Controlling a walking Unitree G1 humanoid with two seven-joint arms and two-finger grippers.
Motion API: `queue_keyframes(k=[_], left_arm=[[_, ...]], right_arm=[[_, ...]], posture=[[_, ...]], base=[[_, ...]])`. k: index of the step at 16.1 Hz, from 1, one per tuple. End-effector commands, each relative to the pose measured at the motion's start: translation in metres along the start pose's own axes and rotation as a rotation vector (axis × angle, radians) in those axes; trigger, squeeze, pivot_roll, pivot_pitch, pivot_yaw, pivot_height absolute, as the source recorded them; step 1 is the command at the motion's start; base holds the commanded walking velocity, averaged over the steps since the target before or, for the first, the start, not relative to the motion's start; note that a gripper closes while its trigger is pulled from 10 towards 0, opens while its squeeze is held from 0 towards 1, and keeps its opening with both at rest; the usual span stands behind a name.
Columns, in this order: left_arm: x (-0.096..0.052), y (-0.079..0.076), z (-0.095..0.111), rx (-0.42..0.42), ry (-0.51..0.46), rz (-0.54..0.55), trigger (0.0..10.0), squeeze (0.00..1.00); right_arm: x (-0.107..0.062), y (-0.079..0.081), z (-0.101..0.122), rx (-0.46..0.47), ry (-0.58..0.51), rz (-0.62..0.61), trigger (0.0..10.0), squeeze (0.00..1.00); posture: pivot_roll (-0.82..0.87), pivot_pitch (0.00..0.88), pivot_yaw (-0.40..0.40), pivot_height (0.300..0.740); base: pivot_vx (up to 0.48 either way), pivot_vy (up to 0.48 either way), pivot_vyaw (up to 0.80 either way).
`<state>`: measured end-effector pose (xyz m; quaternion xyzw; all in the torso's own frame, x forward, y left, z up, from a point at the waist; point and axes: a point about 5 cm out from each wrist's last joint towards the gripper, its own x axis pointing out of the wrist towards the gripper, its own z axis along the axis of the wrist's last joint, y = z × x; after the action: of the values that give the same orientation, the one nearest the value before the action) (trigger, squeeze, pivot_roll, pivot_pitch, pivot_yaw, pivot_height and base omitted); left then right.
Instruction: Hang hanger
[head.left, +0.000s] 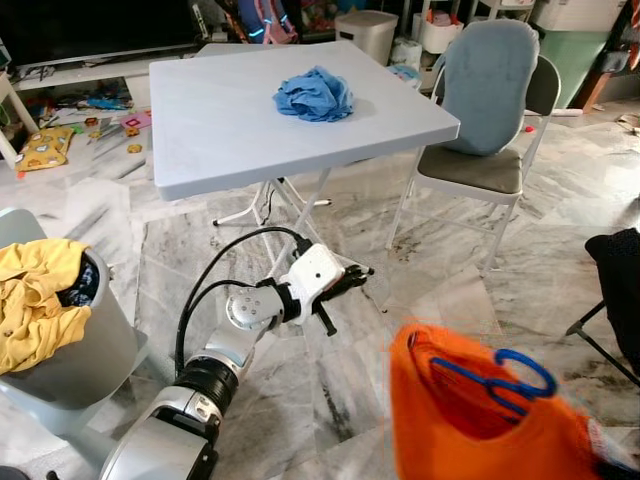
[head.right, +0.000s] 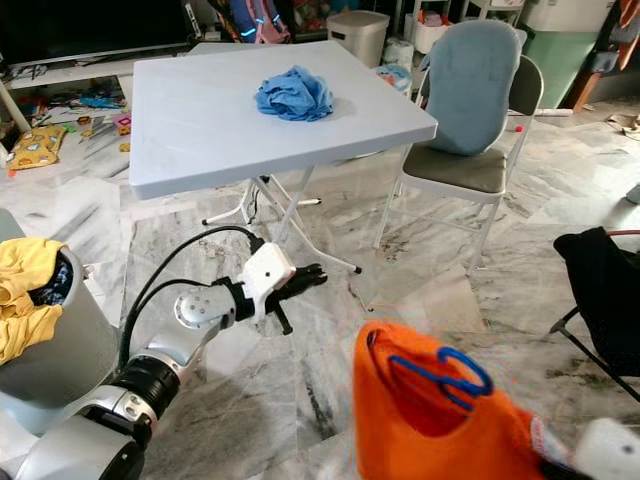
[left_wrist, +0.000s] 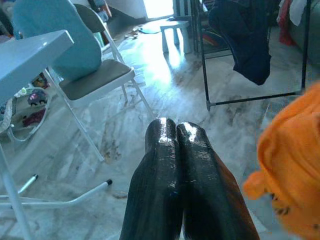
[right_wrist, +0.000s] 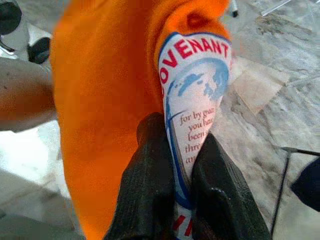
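An orange shirt (head.left: 480, 420) hangs low at the front right with a blue hanger (head.left: 500, 378) threaded through its neck opening. My right gripper (right_wrist: 182, 170) is shut on the shirt, its black fingers pinching a white printed patch with red and blue lettering (right_wrist: 197, 95). My left gripper (head.left: 345, 283) reaches forward over the marble floor below the table, its two fingers (left_wrist: 165, 165) pressed together with nothing between them. In the left wrist view the orange shirt (left_wrist: 292, 170) shows beside those fingers.
A pale blue folding table (head.left: 230, 120) stands ahead with a crumpled blue cloth (head.left: 314, 94) on it. A folding chair (head.left: 490, 110) with a blue-covered back stands to its right. A grey bin (head.left: 70, 350) with yellow clothes sits at the left. A black rack (left_wrist: 250, 50) with dark clothing stands at the right.
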<state>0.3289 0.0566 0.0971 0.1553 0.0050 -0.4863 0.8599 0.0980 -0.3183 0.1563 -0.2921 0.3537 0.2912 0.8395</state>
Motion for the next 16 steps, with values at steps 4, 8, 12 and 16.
queue_keyframes(k=[4, 8, 12, 16], left_arm=[[0.004, -0.004, 0.003, 0.037, 0.001, -0.037, 0.0, 0.00], [0.006, -0.005, 0.003, 0.041, 0.002, -0.029, 1.5, 0.00], [0.010, -0.011, 0.001, -0.028, 0.000, -0.011, 10.0, 0.00], [0.009, -0.011, 0.000, -0.027, 0.000, -0.005, 10.0, 0.00]], right_arm=[[-0.015, -0.002, 0.031, -0.020, -0.168, 0.042, 10.0, 0.00], [-0.006, 0.002, 0.048, 0.001, -0.259, 0.069, 10.0, 0.00], [0.015, -0.013, 0.055, -0.020, -0.282, -0.063, 10.0, 0.00], [0.024, -0.015, 0.068, -0.005, -0.332, -0.077, 10.0, 0.00]], posture=[[-0.10, 0.000, -0.003, 0.740], [-0.10, 0.000, -0.011, 0.740], [-0.09, 0.000, -0.015, 0.740], [-0.08, 0.000, -0.018, 0.740]], base=[[0.000, 0.000, 0.00], [0.000, 0.000, 0.00], [0.000, 0.000, 0.00], [0.000, 0.000, 0.00]])
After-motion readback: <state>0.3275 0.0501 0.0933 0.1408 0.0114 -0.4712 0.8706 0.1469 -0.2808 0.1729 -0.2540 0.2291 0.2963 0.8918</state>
